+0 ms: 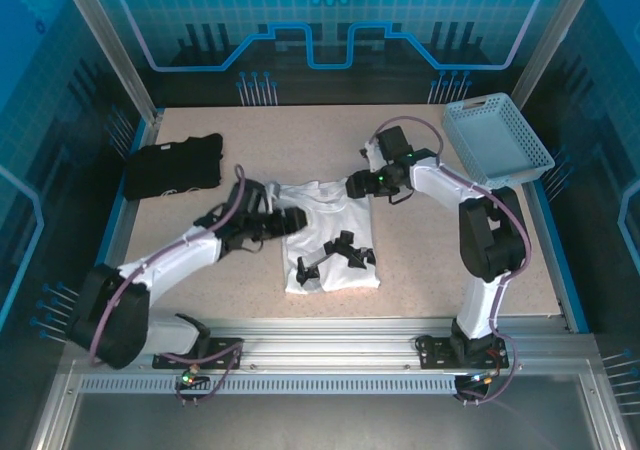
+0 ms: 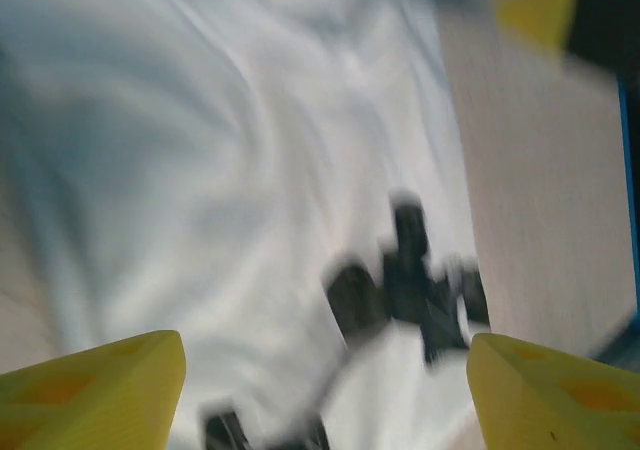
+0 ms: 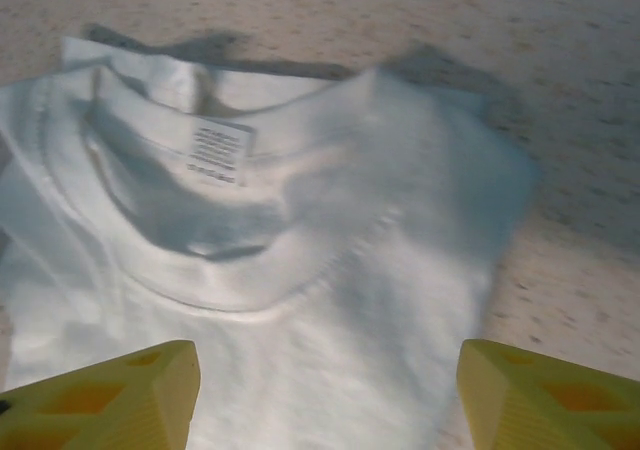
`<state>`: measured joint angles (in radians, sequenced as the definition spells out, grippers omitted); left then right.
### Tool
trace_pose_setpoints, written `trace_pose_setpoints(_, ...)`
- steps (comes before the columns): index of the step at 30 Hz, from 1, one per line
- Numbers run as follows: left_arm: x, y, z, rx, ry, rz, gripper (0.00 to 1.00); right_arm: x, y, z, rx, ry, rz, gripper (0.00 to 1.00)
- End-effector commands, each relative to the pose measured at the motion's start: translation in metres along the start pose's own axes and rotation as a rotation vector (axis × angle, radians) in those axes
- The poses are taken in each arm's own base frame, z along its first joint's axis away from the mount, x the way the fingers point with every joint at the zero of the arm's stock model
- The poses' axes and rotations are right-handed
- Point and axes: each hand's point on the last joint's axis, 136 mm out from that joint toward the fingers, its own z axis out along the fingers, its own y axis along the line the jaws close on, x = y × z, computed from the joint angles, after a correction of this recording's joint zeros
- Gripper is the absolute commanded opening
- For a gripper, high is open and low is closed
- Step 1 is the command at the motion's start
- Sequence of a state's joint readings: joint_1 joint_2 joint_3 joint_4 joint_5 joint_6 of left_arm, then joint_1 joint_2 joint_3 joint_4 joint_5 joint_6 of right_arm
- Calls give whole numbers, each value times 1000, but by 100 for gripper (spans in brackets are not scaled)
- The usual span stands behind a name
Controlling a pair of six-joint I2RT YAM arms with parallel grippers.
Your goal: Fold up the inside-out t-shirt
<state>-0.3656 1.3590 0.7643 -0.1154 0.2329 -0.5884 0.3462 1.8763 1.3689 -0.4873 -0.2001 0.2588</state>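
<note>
From above we see the shirt point(image 1: 335, 232) lying mid-tabletop, the left gripper point(image 1: 288, 220) at its left edge and the right gripper point(image 1: 353, 185) at its collar. Left wrist: jaws wide over white cloth, holding nothing. Right wrist: jaws wide above the neck label point(image 3: 218, 148), whose print we cannot read.

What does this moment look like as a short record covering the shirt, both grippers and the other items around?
shirt: white t-shirt lying mid-table, gathered into a rough rectangle, collar on the far side
label: neck label showing inside the collar
print: black marks on the shirt's near half
left gripper: open, at the shirt's left edge, holding nothing
right gripper: open, over the collar, holding nothing
other items: black folded garment at far left; pale blue basket at far right corner
</note>
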Motion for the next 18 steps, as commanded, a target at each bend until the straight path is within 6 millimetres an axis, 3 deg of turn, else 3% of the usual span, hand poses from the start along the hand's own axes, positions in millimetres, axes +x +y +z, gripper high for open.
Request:
trace_pose_setpoints(1,-29,34,13,-133,-10,0,77,0,-13,5,32,24,27,81)
trace_pose_setpoints(7,-48,52,51,-184,74,27,80,-10,-18,37,22,95,43,92)
trace_pose_setpoints(14,-43,54,86,-145,163,17,83,-3,-10,68,9,167,40,91)
trace_pose_setpoints(18,-32,51,96,-102,194,11,80,5,7,77,-30,188,17,85)
